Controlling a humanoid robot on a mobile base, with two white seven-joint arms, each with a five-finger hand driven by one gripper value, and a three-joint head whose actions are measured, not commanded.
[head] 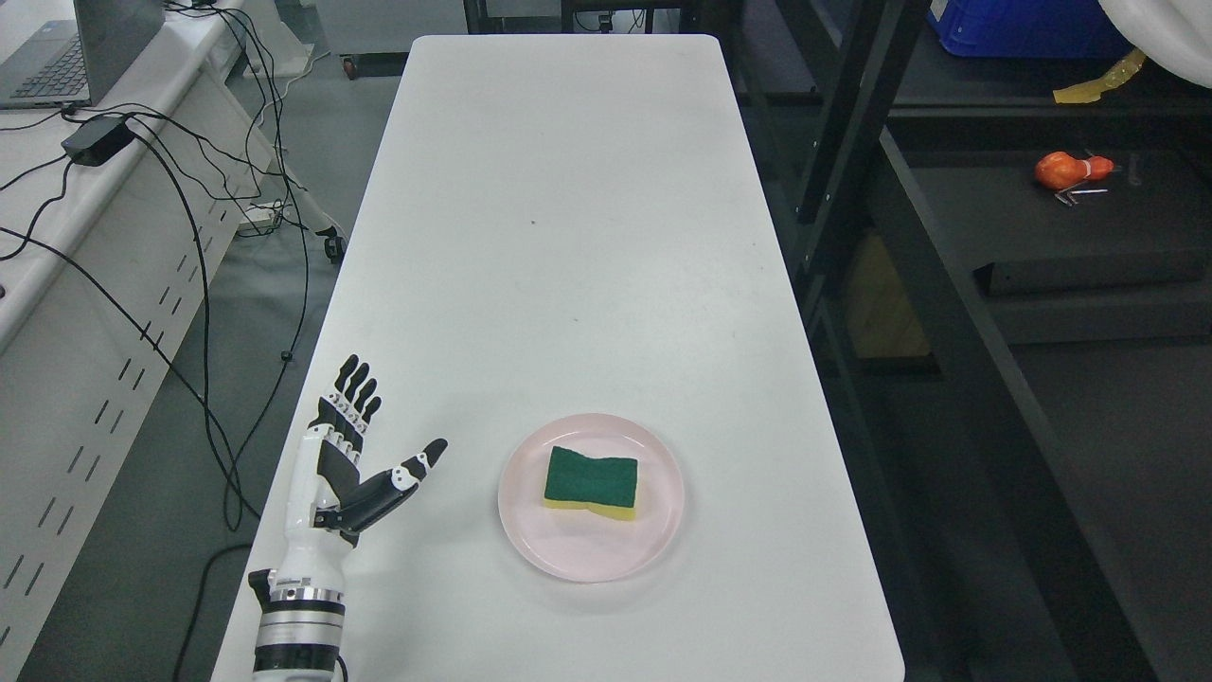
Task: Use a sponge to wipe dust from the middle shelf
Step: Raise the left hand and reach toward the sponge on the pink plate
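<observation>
From my station I see the left hand [350,455] raised over the near left edge of the white table [568,237], its arm coming in at the lower left; the fingers [352,388] stand straight and close together, pointing away from me, and the thumb [412,469] is spread out to the right; the hand is released and holds nothing. I see nothing of the right arm in this view.

The sponge [591,483], green on top with a yellow layer beneath, lies flat in the pink plate [653,530]; the plate sits on the near part of the table, to the right of the left hand and apart from it; the sponge touches nothing but the plate.

To the right of the table stands a dark shelf unit [947,313] with black uprights; on one of its levels I note an orange object [1065,170], too small for me to identify; a blue bin [1023,28] shows at the top edge above it; which level counts as the middle shelf I cannot tell from this angle.

On the left a white desk [57,313] carries a laptop [76,52] and a black power adapter [97,140]; black cables [204,227] trail from it down to the floor.
</observation>
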